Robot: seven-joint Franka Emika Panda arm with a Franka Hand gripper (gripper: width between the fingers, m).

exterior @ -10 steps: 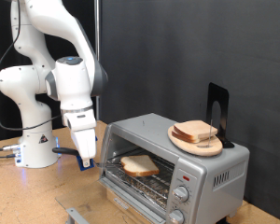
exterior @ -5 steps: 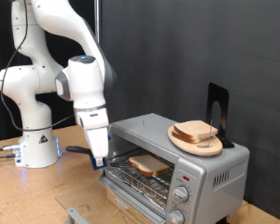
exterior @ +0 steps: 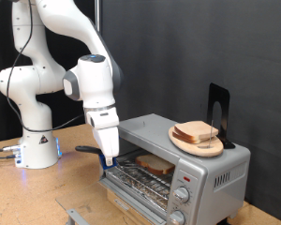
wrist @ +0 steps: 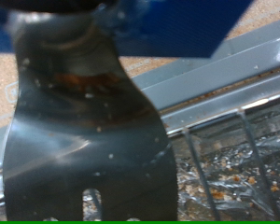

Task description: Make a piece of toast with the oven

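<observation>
The silver oven point(exterior: 218, 172) stands at the exterior view's right with its door open. The piece of toast point(exterior: 159, 162) lies on the wire rack inside, far back in the cavity. My gripper point(exterior: 106, 156) hangs at the oven's open mouth, on its left side. It is shut on a black-handled metal spatula point(exterior: 102, 161). In the wrist view the spatula's point(wrist: 89, 131) broad blade fills the picture, with the wire rack point(wrist: 235, 159) just beyond it. The toast is hidden in the wrist view.
A wooden plate point(exterior: 197, 142) with bread slices point(exterior: 196, 131) sits on top of the oven, and a black stand point(exterior: 218, 108) is behind it. Round knobs point(exterior: 183, 195) run down the oven's front. The robot base point(exterior: 33, 145) is at the left on the wooden table.
My gripper with the spatula has moved right, up to the oven mouth. The toast has slid deeper into the oven on the rack.
</observation>
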